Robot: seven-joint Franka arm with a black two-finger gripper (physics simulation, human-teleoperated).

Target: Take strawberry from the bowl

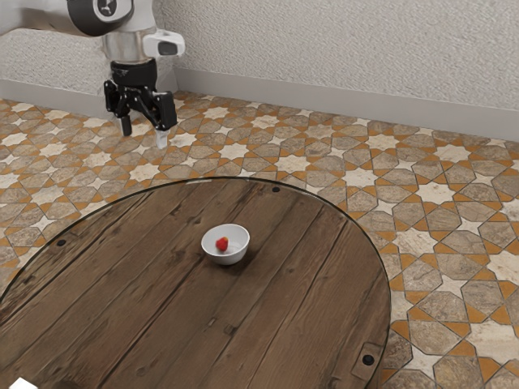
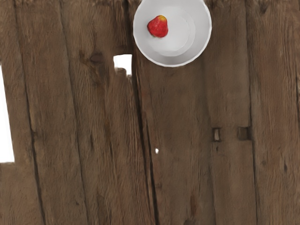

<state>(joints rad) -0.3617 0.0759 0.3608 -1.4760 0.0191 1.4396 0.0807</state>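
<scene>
High above the far side of the table, toward the exterior view's upper left, my gripper (image 1: 143, 134) hangs open, its fingers apart with nothing between them. A small white bowl (image 1: 234, 258) stands upright on the table, well below the gripper and near the exterior view's middle. Inside it lies a red strawberry (image 1: 221, 243). The wrist view has the bowl (image 2: 176, 60) partly cut off by the edge, and the strawberry (image 2: 158, 26) rests off the bowl's centre against its inner side, with a yellowish end.
The round brown plank table (image 1: 300, 308) has a dark rim and several dark round spots near its edge. A white object (image 1: 23, 384) shows at the exterior view's lower left corner. White patches (image 2: 6, 122) appear among the planks in the wrist view. A plain wall stands beyond the tiled floor.
</scene>
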